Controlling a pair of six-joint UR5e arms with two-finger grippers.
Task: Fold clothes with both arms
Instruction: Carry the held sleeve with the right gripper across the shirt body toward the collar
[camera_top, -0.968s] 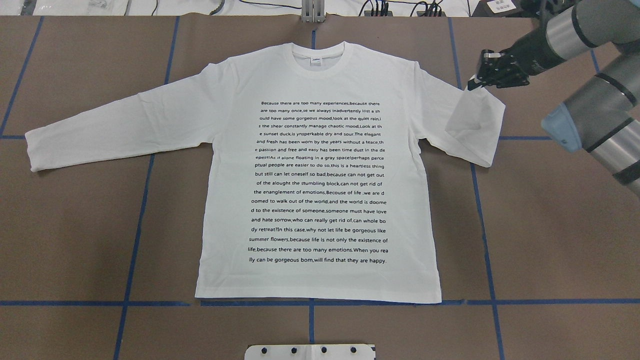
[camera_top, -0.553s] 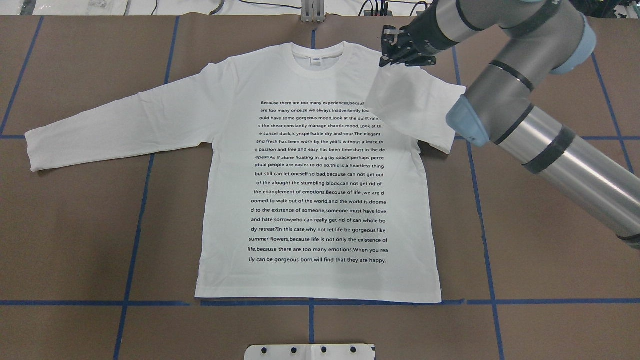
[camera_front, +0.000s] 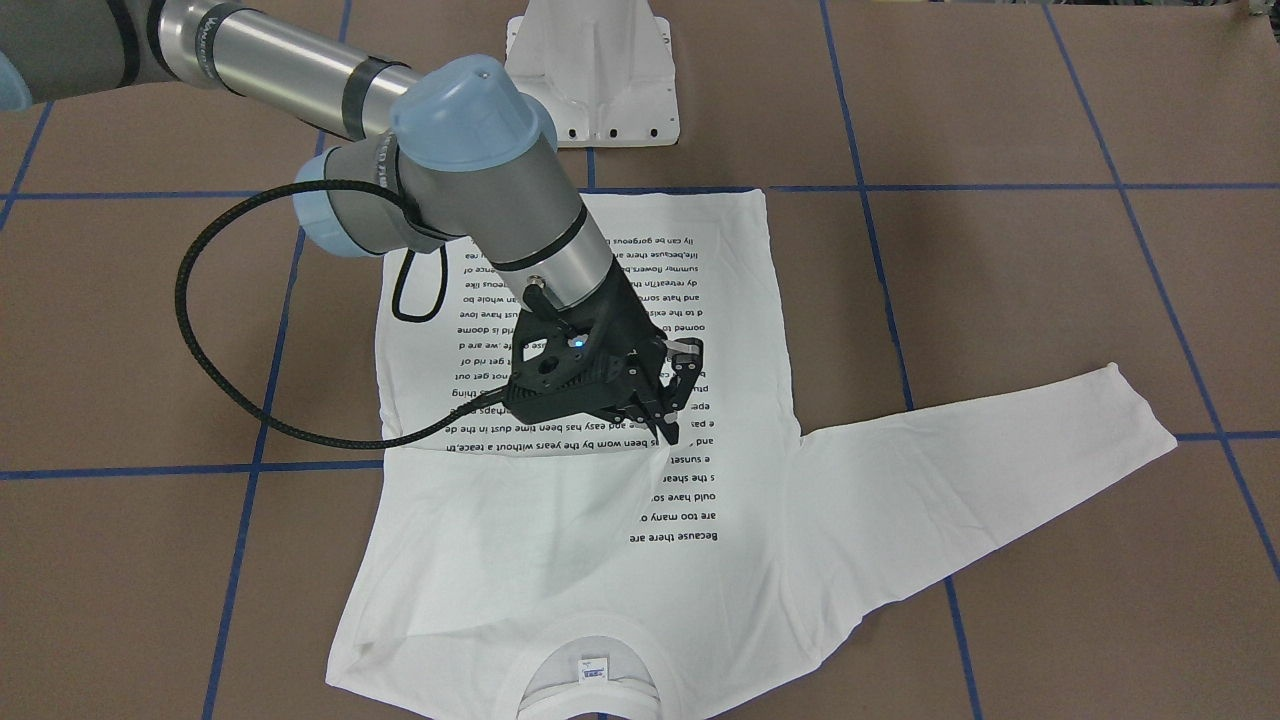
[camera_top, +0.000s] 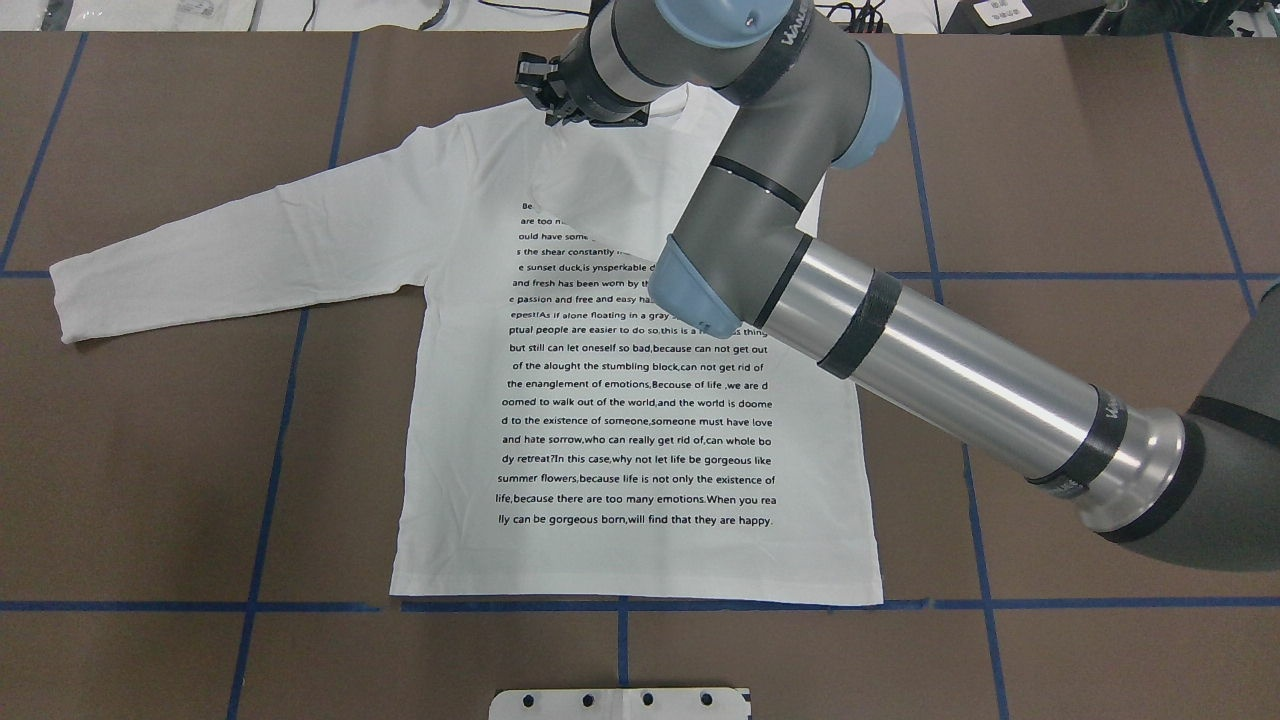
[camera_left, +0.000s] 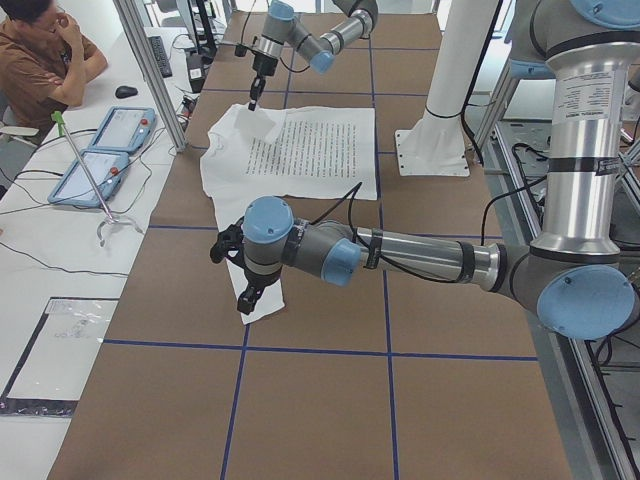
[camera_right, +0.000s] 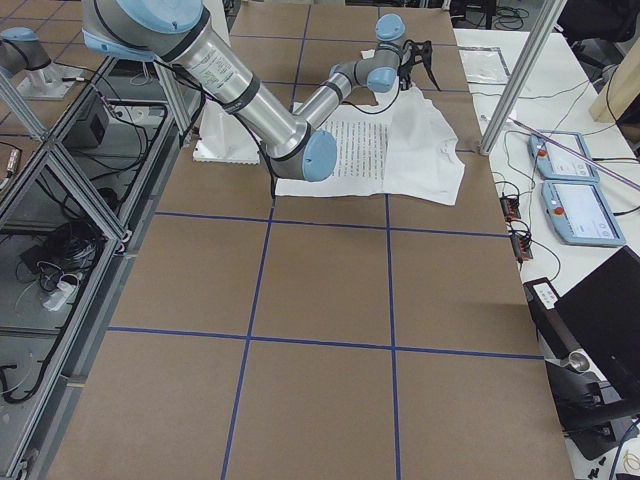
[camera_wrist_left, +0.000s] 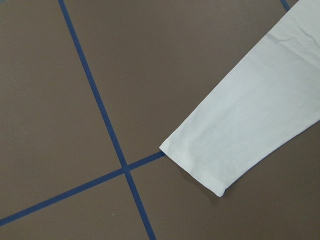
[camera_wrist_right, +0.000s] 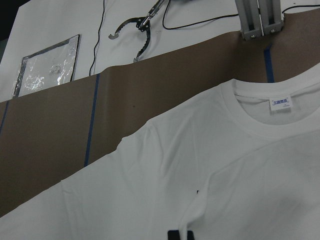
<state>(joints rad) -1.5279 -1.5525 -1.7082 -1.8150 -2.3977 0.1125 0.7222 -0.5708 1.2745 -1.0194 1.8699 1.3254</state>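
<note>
Fingers of the right gripper (camera_front: 668, 432) are clenched to a pinch on the tip of the right sleeve (camera_front: 540, 530), and the fabric rises to them in a soft peak. Below the claw we see this sleeve draped diagonally across the chest of the white T-shirt (camera_top: 640, 420), which lies flat, print up, on brown paper (camera_top: 1100, 200). The left gripper (camera_left: 247, 290) hangs over the far cuff (camera_wrist_left: 200, 165); it is empty, but we cannot tell how far it is open.
</note>
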